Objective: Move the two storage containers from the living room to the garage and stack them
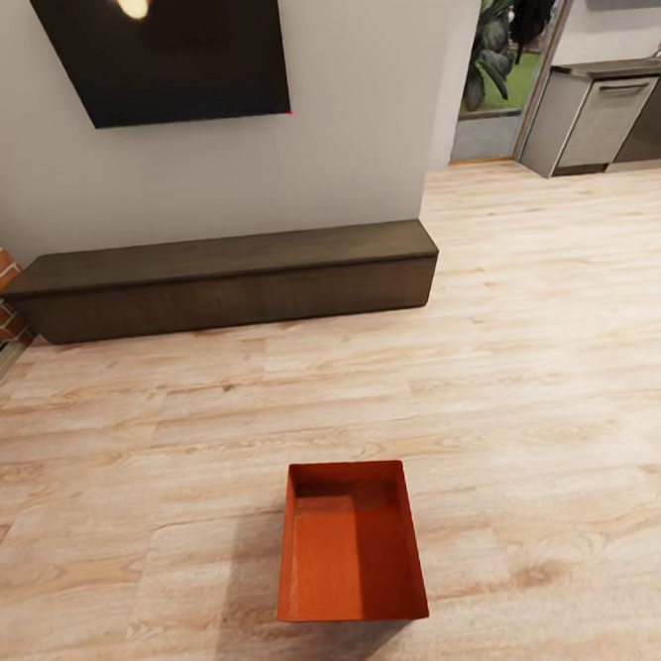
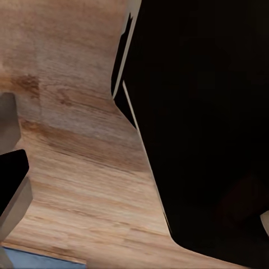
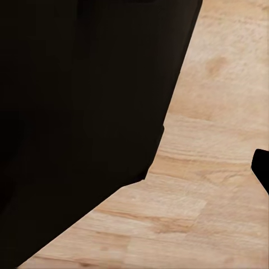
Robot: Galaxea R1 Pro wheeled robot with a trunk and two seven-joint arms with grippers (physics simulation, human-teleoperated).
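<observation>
One orange-red storage container sat open-topped on the light wood-plank floor in the living room, centre-front of head view, well apart from the long dark bench under the wall TV. Wrist views: dark robot body over wood planks. Left tool only partly in frame, right tool just an edge; can't tell jaw state for either.

No readable text, label or number anywhere.
</observation>
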